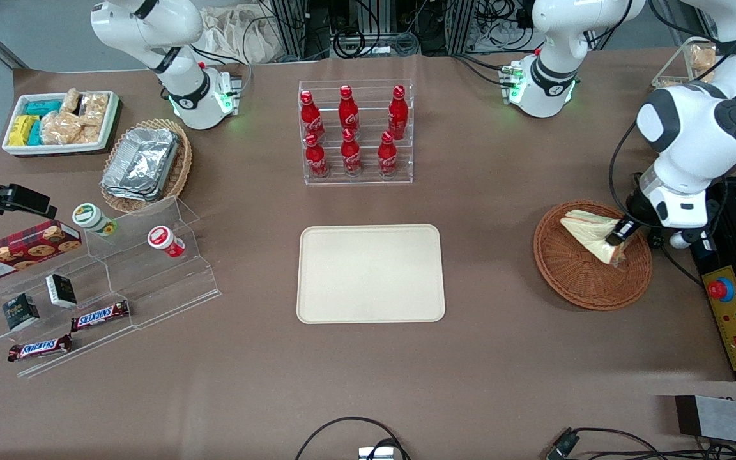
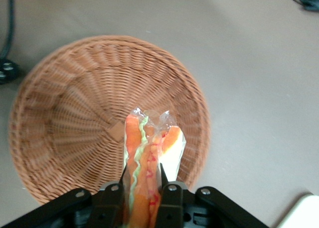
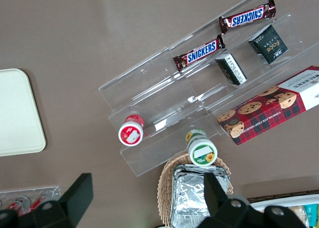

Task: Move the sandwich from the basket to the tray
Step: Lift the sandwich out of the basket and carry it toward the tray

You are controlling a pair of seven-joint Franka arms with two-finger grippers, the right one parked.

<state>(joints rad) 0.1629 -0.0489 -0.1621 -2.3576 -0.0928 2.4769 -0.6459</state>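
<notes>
Sandwich (image 1: pixel 588 231) is being held in the claw (image 1: pixel 617 239) of the working arm, over the round reddish-brown basket (image 1: pixel 572 275) at the working arm's end of the surface (image 1: pixel 368 383). In the left wrist view the wedge (image 2: pixel 149 173) is being pinched on both flat sides by the two black fingers (image 2: pixel 169 200), so the claw (image 2: pixel 142 200) is being kept clamped on it, with the orange, green and red filling edge being shown toward the camera under clear wrap. Whether the sandwich is being rested on the weave or being carried just above it cannot be told. The basket (image 2: pixel 65 133) is being seen directly beneath it. The cream tray (image 1: pixel 371 273) is lying flat near the middle of the surface, well apart from the basket, toward the parked arm's end from it. A clear rack of red bottles (image 1: pixel 355 131) is standing farther from the front camera than the tray.
</notes>
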